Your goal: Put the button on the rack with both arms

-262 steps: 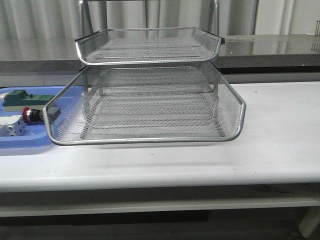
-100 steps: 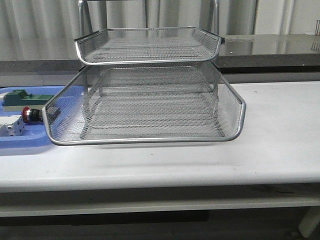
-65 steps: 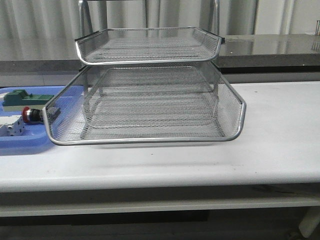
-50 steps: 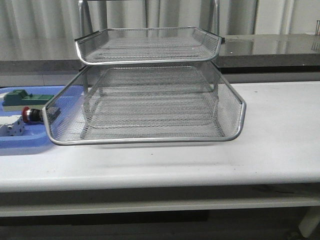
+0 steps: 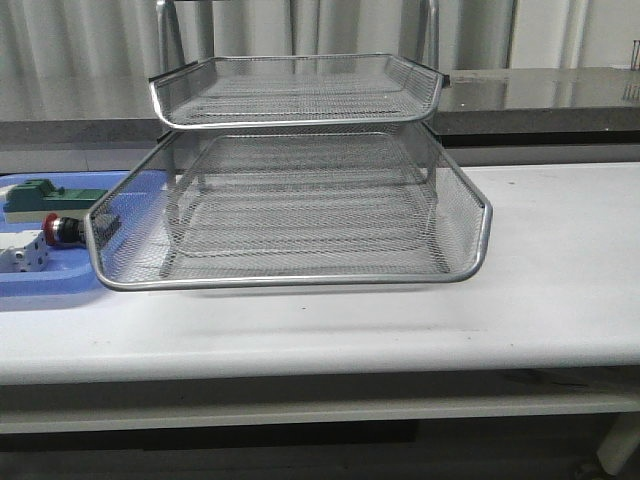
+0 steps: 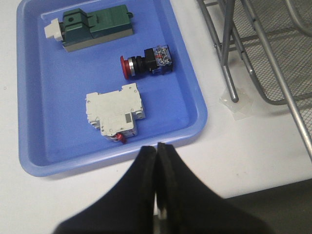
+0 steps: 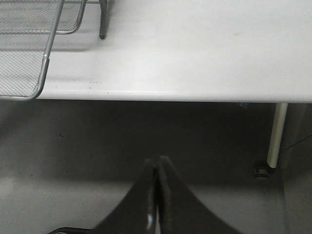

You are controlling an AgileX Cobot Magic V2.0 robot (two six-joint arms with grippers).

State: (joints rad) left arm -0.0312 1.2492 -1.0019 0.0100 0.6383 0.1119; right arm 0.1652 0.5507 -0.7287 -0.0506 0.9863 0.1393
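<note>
Front view looks basically unchanged across the last few seconds, so nothing's been started: button (image 6: 145,64) is left lying in the tray (image 6: 195,127), upper middle of the left wrist frame, beside the rack (image 5: 300,200). Left gripper (image 6: 157,152) and right gripper (image 7: 157,165) are both pressed together, empty.

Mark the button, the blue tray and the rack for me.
button (image 6: 146,64): left wrist view, on its black collar.
blue tray (image 6: 192,100): left wrist view, on its rim.
rack (image 5: 300,282): front view, on the lower tier's front rim.

In the left wrist view, the rack (image 6: 263,53) blocks the upper right; open tray (image 6: 29,97) floor surrounds the button (image 6: 146,63).
</note>
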